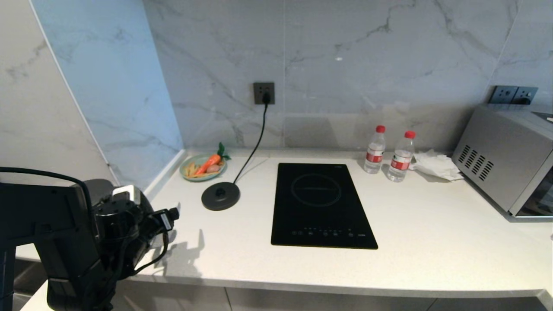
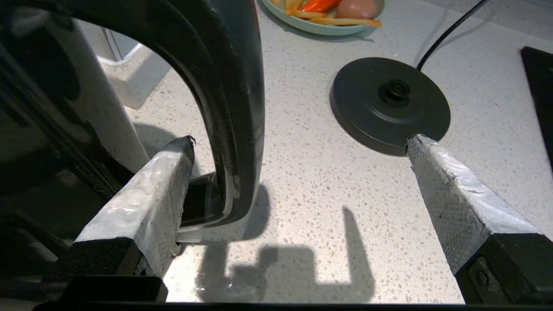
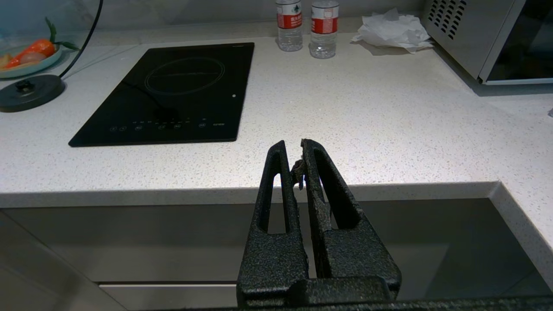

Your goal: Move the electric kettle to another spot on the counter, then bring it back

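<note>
The electric kettle (image 2: 233,108) stands on the white counter (image 1: 432,233) at its front left corner, off its base. In the left wrist view its glossy black loop handle rises between the fingers. My left gripper (image 2: 300,139) is open wide around that handle. The handle is close to one taped finger (image 2: 147,190), with a broad gap to the other (image 2: 449,190). In the head view my left arm (image 1: 86,242) covers most of the kettle. My right gripper (image 3: 293,144) is shut and empty, parked in front of the counter's front edge.
The round black base disc (image 1: 220,195) lies with its cord running to the wall socket (image 1: 264,93). Beside it is the black hob (image 1: 322,205). A plate of food (image 1: 203,166) sits in the back left corner. Two water bottles (image 1: 375,150), a crumpled tissue (image 1: 436,164) and a microwave (image 1: 505,155) stand at the right.
</note>
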`<state>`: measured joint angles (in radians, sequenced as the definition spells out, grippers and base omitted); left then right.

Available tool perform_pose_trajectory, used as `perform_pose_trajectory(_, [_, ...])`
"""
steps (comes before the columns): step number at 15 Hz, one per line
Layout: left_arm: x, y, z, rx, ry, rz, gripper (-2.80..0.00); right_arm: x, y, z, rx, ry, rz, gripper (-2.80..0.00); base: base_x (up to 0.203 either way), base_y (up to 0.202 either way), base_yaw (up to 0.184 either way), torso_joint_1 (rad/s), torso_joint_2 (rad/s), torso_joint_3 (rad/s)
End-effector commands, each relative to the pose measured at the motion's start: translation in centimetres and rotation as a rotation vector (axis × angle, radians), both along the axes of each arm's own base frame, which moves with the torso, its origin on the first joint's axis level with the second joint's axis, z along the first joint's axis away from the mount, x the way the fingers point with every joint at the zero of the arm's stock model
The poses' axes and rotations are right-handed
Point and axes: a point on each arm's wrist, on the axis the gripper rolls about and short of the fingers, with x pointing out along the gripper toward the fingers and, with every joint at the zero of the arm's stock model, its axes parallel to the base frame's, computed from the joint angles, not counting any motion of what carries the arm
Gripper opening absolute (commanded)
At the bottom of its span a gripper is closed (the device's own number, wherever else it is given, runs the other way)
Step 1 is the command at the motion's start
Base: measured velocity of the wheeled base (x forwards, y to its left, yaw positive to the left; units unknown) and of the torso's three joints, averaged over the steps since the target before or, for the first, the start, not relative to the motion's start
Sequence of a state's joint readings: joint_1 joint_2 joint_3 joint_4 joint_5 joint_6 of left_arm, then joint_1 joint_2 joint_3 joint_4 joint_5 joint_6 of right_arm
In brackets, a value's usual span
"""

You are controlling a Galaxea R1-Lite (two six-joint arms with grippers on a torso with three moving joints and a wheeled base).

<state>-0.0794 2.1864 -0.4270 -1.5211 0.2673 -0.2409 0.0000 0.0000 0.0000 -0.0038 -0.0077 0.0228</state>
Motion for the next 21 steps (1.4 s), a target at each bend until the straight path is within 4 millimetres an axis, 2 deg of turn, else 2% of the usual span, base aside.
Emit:
perform_pose_trajectory(1, [-0.2, 0.0, 0.0, -0.002, -0.001, 0.003, 0.0, 0.0, 0.0, 0.0, 0.0, -0.001, 0.0, -2.8, 0.0, 0.0, 0.0, 0.0, 0.0, 0.0])
perform_pose_trajectory(8, [-0.3, 0.6, 0.1, -0.008, -0.005, 0.031, 0.0, 0.0, 0.0, 0.0, 0.0, -0.001, 0.0, -2.8, 0.0, 0.0, 0.0, 0.0, 0.0, 0.0])
perform_pose_trajectory(21, [-1.5, 0.7, 0.4, -0.012, 0.014, 0.027, 0.0, 0.0, 0.0, 0.0, 0.0, -0.001, 0.0, -2.8, 0.0, 0.0, 0.0, 0.0, 0.0, 0.0])
